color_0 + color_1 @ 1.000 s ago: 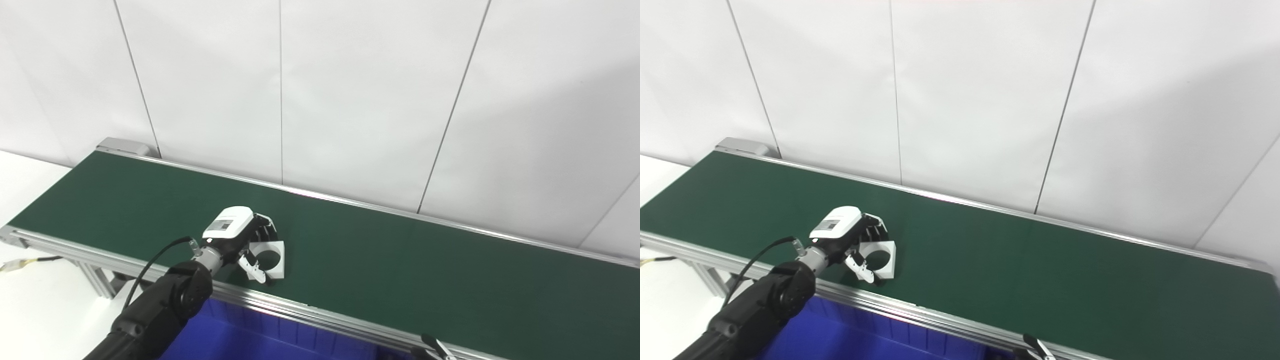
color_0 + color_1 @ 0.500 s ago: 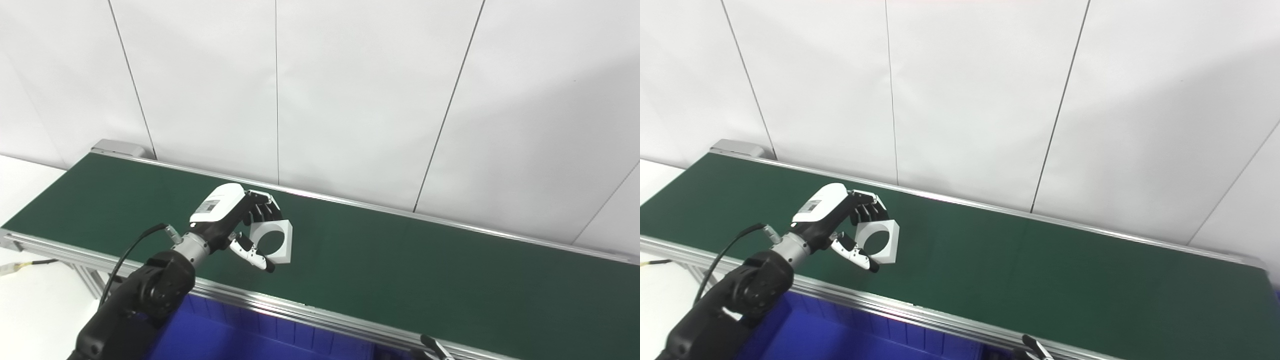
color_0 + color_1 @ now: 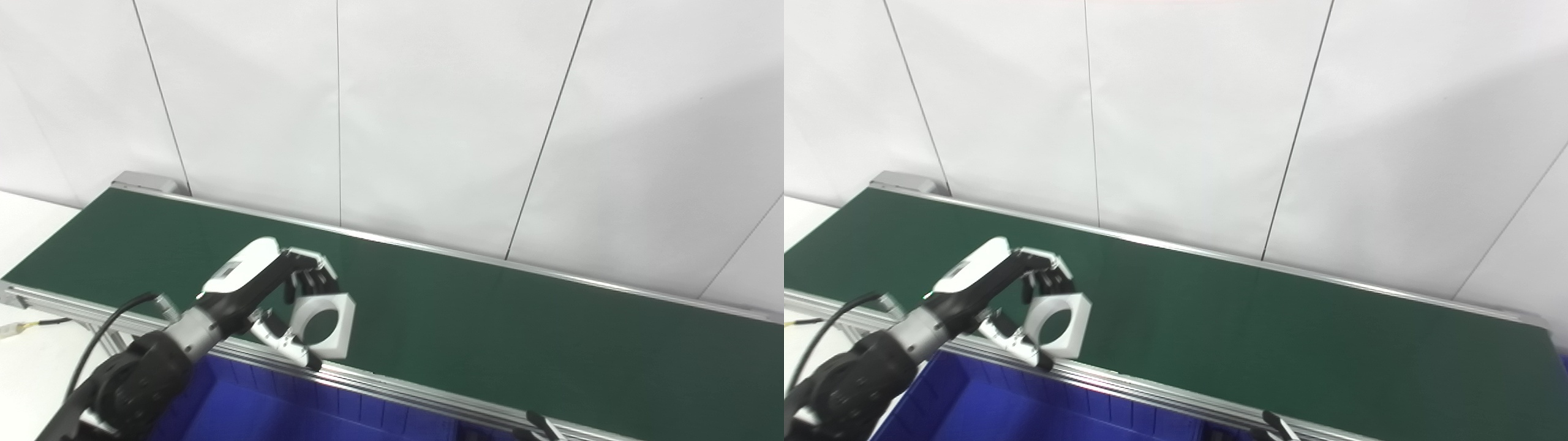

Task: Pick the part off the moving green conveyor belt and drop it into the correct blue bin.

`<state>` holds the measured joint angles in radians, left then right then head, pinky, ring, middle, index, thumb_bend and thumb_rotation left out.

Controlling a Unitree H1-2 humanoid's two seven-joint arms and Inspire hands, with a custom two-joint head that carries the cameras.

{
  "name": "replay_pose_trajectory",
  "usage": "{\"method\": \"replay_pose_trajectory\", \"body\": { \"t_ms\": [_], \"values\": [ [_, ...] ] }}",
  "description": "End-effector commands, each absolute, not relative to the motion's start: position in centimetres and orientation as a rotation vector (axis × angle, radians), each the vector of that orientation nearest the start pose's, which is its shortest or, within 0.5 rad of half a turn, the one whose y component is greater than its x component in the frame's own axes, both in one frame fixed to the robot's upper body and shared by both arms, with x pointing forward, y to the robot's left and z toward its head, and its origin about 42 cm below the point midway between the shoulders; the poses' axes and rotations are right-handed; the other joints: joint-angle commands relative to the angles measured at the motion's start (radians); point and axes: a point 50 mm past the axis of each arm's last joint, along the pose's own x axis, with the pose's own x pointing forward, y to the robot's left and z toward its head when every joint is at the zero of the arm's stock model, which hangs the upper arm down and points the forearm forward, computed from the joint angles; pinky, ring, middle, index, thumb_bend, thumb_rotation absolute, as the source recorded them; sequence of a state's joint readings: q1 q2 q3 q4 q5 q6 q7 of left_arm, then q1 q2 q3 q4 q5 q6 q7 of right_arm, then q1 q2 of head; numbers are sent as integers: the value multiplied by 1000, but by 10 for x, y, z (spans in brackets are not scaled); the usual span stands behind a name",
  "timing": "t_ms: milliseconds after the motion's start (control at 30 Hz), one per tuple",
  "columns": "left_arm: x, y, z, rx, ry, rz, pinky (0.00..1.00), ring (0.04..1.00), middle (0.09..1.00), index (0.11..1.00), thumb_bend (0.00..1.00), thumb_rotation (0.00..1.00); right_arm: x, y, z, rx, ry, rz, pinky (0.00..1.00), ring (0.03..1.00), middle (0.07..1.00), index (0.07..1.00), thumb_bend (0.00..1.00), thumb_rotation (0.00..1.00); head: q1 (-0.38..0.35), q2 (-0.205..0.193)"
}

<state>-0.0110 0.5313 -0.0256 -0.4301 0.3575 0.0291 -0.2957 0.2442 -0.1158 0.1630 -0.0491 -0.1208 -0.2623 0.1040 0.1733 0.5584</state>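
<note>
A white square part with a round hole through it hangs in the air above the near edge of the green conveyor belt. My left hand is shut on the part, fingers over its top edge and the thumb under its lower corner. The blue bin lies just below the belt's near rail, under my left forearm. Only a small dark tip of my right hand shows at the bottom edge, too little to tell its state.
An aluminium rail runs along the belt's near side, between the held part and the bin. White wall panels stand right behind the belt. A white table surface with a cable lies at the left.
My left hand has lifted the part off the belt and drawn it back toward me, from close to the belt's near edge to over the near rail. The camera has shifted slightly.
</note>
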Motion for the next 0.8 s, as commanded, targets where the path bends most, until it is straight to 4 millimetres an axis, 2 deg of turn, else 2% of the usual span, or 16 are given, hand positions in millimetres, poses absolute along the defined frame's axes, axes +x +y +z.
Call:
{"method": "replay_pose_trajectory", "body": {
  "t_ms": [0,200,333,533,567,600,767],
  "values": [
    [256,307,240,921,-346,-328,416,425,467,516,503,0,197,-210,78,-186,-94,250,748,794,801,892,497,235,8,12],
    [233,299,225,846,-371,-350,400,425,478,510,503,0,199,-218,83,-192,-100,248,740,789,799,889,501,283,32,56],
    [223,291,207,795,-360,-374,382,416,489,510,503,0,203,-223,86,-189,-103,243,723,778,799,888,523,345,55,116],
    [221,281,188,778,-306,-399,416,432,472,507,504,0,210,-232,88,-196,-109,235,691,756,786,875,593,457,102,183],
    [222,280,185,776,-301,-403,419,434,473,506,504,0,210,-234,88,-200,-110,235,688,756,785,873,605,479,102,183],
    [223,278,180,770,-285,-405,421,435,473,506,504,0,211,-235,89,-201,-114,234,687,756,785,873,612,491,111,201],
    [228,268,159,704,-228,-410,431,450,491,490,504,0,214,-238,92,-195,-115,230,683,756,781,869,650,534,120,230]
  ]
}}
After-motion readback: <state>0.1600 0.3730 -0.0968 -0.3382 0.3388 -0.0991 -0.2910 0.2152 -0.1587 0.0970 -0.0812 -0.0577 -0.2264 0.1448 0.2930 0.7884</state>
